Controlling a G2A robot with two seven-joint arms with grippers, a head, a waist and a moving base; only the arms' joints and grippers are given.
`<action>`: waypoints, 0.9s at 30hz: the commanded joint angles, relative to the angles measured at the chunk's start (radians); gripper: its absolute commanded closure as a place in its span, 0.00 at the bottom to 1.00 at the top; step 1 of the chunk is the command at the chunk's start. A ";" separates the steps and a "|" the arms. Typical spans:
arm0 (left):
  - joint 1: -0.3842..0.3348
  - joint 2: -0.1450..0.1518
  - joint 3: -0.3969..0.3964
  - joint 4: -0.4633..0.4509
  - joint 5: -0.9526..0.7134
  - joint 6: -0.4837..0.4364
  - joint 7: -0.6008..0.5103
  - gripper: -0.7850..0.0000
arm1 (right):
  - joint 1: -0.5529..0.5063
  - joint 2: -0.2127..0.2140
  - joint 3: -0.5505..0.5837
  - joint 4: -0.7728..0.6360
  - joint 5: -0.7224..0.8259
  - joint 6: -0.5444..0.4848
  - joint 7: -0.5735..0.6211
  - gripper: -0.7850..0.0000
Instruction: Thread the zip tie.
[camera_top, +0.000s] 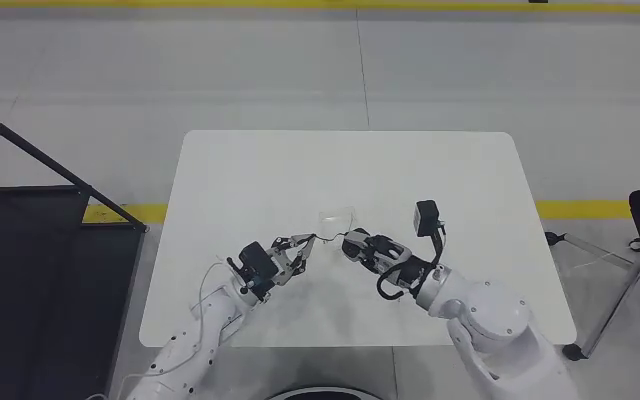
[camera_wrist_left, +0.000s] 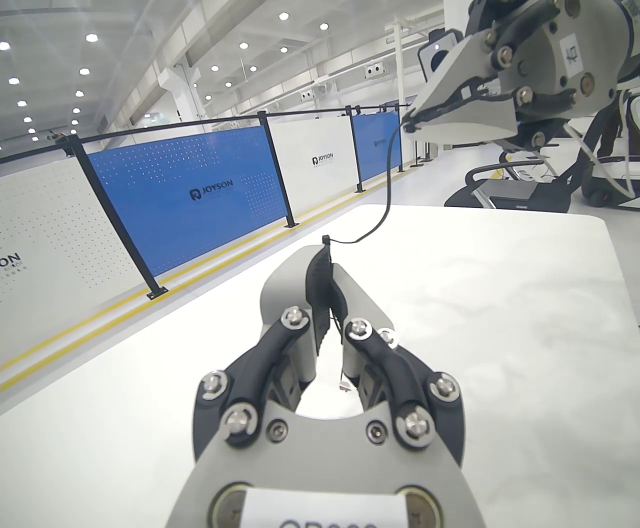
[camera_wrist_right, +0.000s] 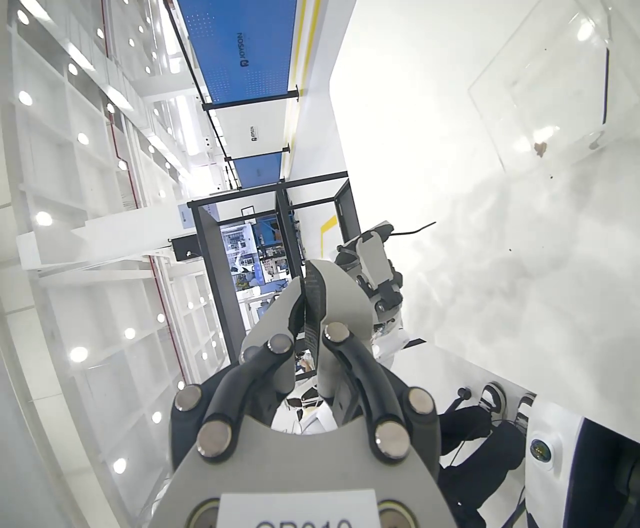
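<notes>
Zip tie (camera_wrist_left: 388, 190) arcs between both jaws, pinched at each

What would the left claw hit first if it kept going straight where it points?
The left gripper likely meets the right gripper, facing it close by, the zip tie strung between. Its wrist view shows that gripper off-line, so it may slip past.

There is one black zip tie (camera_wrist_left: 388, 195). There are two hands, a left hand (camera_wrist_left: 327, 260) and a right hand (camera_wrist_right: 310, 280). One clear tray (camera_top: 337, 215) sits on one desk (camera_top: 450, 180).
</notes>
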 joint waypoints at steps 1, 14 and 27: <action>-0.001 0.000 0.000 0.001 0.002 0.000 0.003 1.00 | -0.002 0.000 0.002 -0.001 0.002 -0.005 0.002 1.00; -0.005 -0.001 0.001 0.008 -0.005 0.000 0.008 1.00 | -0.023 0.001 0.016 0.002 0.021 -0.040 0.007 1.00; 0.000 -0.002 -0.005 0.008 -0.036 -0.001 0.018 1.00 | -0.049 0.003 0.019 -0.007 0.015 -0.064 0.008 1.00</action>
